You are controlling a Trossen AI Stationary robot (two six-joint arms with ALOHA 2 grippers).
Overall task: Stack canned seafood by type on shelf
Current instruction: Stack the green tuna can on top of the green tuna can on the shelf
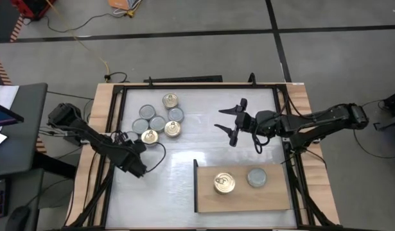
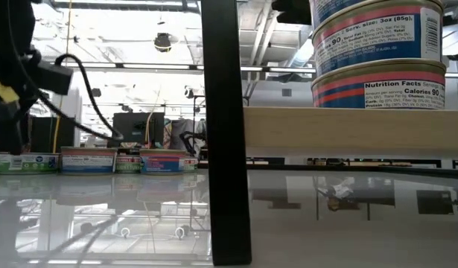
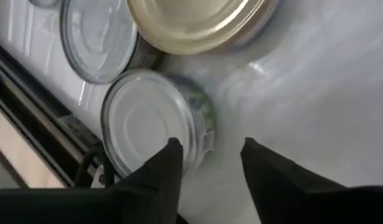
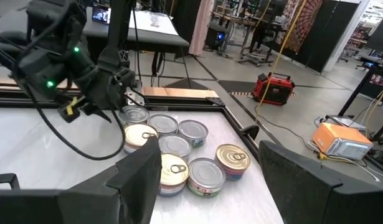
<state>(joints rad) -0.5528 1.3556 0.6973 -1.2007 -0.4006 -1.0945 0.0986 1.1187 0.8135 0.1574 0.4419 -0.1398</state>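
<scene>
Tins: flat round metal seafood cans (image 1: 158,119), gold or silver-grey lids.
Left gripper (image 3: 208,163): part open, one finger above a silver-lidded can (image 3: 147,127), nothing gripped.
Right gripper (image 1: 230,120): spread wide, empty.
Label: "Nutrition Facts", "Calories 90".

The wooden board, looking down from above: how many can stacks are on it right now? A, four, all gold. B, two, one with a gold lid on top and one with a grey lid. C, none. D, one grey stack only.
B: the wooden board carries a gold-lidded stack and, beside it, a grey-lidded stack; the other cans sit in a cluster on the table.
</scene>
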